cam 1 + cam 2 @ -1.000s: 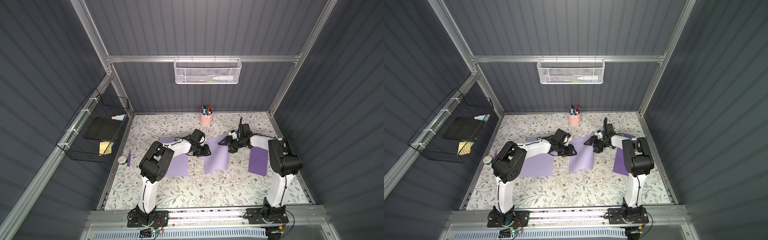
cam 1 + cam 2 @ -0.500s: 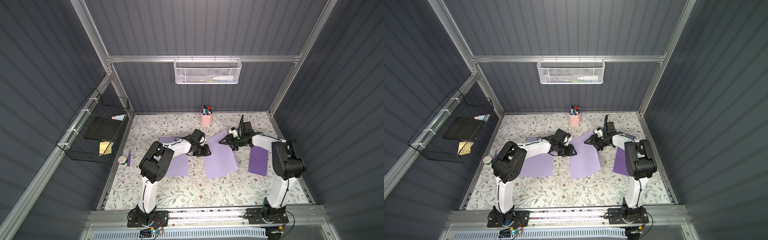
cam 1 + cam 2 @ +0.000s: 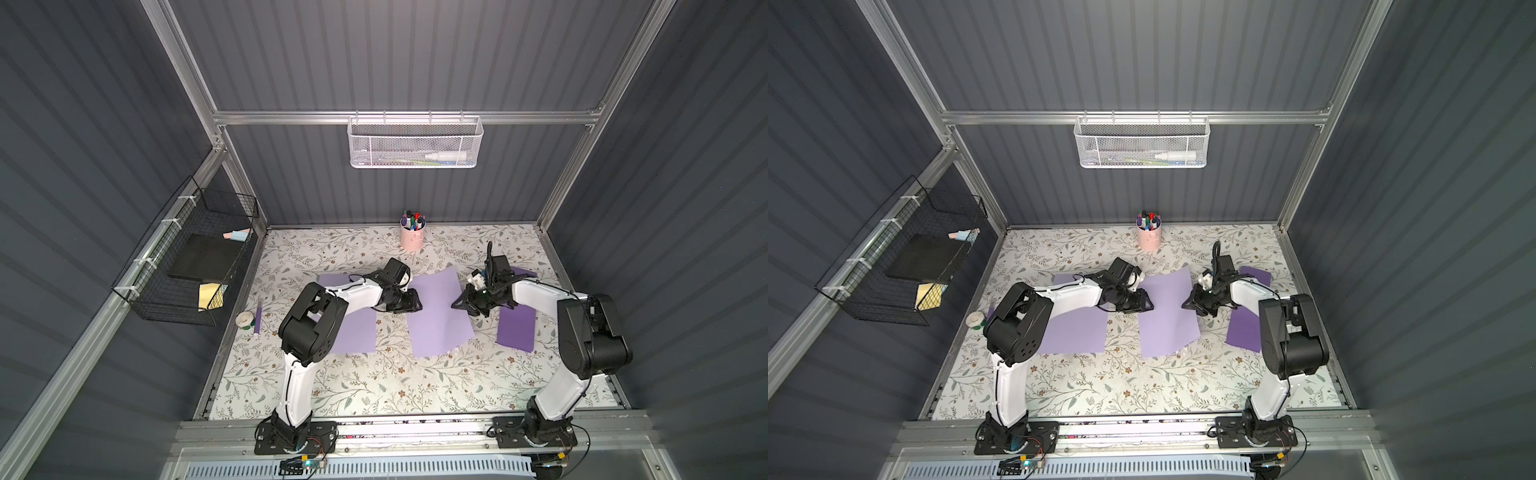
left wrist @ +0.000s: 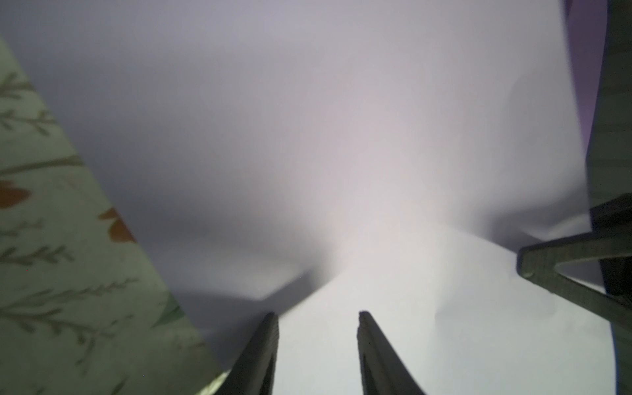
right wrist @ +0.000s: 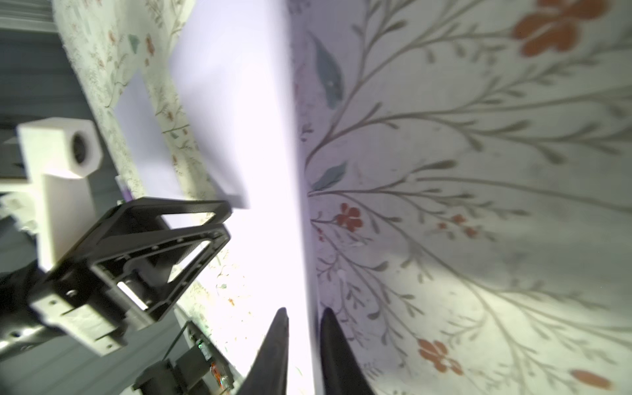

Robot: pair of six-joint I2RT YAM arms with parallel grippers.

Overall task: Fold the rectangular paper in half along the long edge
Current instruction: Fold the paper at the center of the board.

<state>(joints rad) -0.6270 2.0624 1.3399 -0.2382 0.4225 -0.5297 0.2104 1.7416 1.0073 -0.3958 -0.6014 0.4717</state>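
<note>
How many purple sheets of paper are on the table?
3: the left sheet partly under the left arm, the middle sheet between the arms, the right sheet by the right arm. A purple patch behind that arm may be a fourth.

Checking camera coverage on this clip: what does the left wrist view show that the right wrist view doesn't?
Left wrist only: the purple paper buckling where the right end effector pinches its edge. Right wrist only: the whole frame of the left end effector, jaws apart, and another purple sheet flat beyond it. Both: the purple paper, the floral table cover, fingertips of both end effectors.
</note>
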